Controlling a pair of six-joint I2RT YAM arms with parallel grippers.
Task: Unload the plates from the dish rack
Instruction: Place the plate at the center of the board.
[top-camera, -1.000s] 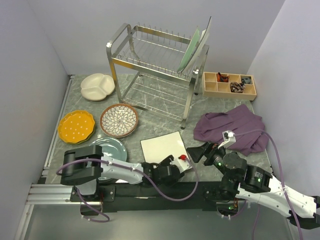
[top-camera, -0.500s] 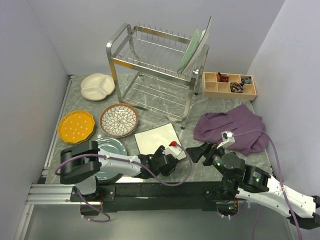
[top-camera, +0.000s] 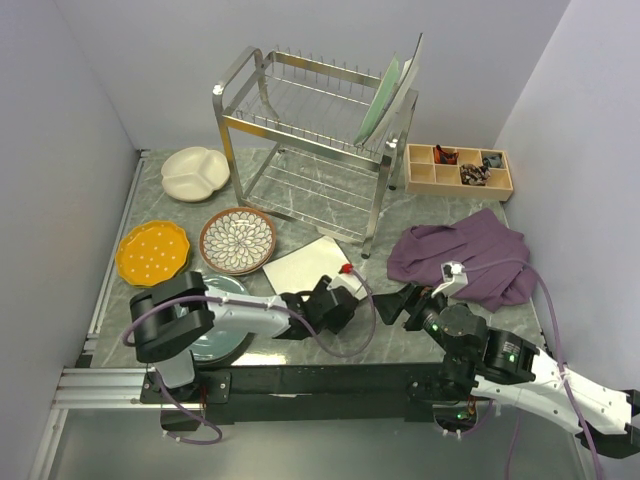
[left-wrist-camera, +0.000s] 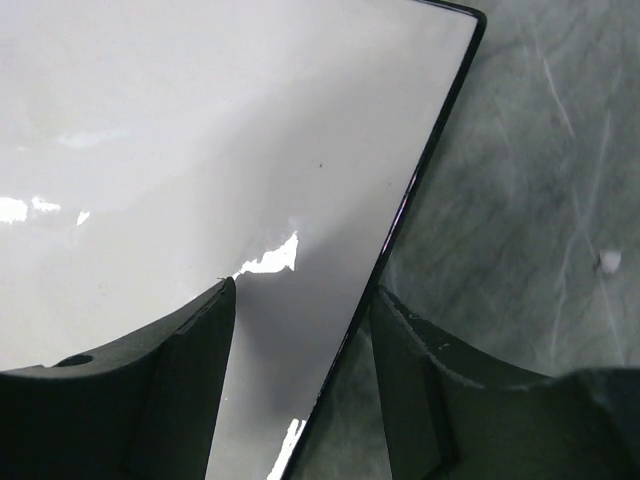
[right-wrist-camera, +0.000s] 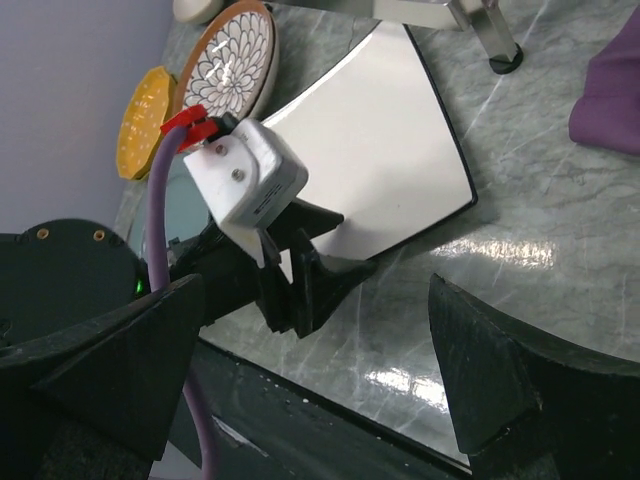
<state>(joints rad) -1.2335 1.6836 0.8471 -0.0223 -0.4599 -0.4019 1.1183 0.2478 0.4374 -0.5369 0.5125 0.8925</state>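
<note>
The dish rack (top-camera: 300, 125) stands at the back with a pale green plate (top-camera: 377, 102) and a white plate (top-camera: 408, 72) upright at its right end. A white square plate (top-camera: 303, 267) (right-wrist-camera: 390, 150) lies flat on the table in front of it. My left gripper (top-camera: 322, 288) (left-wrist-camera: 303, 290) (right-wrist-camera: 358, 240) is open, straddling that plate's dark near edge: one finger over the plate (left-wrist-camera: 200, 120), the other over the table. My right gripper (top-camera: 410, 300) (right-wrist-camera: 310, 400) hovers wide open just right of it, holding nothing.
On the left lie a cream divided plate (top-camera: 195, 172), an orange dotted plate (top-camera: 152, 252), a brown petal plate (top-camera: 238, 240) and a grey-blue plate (top-camera: 228, 290) partly under the left arm. A purple cloth (top-camera: 460, 255) and a wooden compartment tray (top-camera: 458, 170) are on the right.
The left gripper has moved away from the near edge and leftward, and the white square plate has slid and turned with it toward the brown plate. The right gripper has barely moved.
</note>
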